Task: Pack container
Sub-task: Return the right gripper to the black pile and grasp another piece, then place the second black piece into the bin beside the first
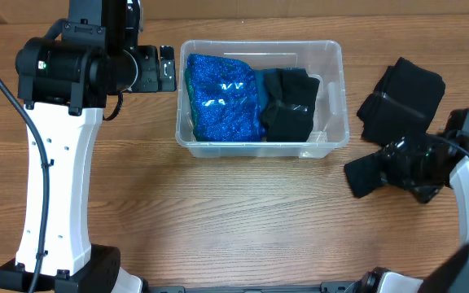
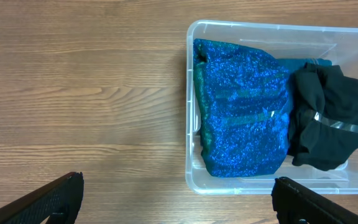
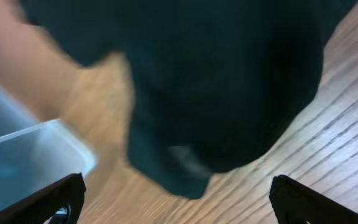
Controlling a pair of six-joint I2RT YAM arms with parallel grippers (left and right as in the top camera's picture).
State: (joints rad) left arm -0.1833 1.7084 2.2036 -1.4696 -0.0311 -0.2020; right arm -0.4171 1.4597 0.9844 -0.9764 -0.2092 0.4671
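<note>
The clear container stands at the table's middle back. It holds a blue sparkly cloth, a black cloth and a teal piece between them. Another black cloth lies on the table to its right. My left gripper is open and empty just outside the container's left wall. In the left wrist view its fingers frame the container's rim and the blue cloth. My right gripper is open and empty beside the loose black cloth, which looks blurred.
Bare wooden table lies in front of the container and to its left. A corner of the container shows at the left of the right wrist view. The white left arm stands at the left.
</note>
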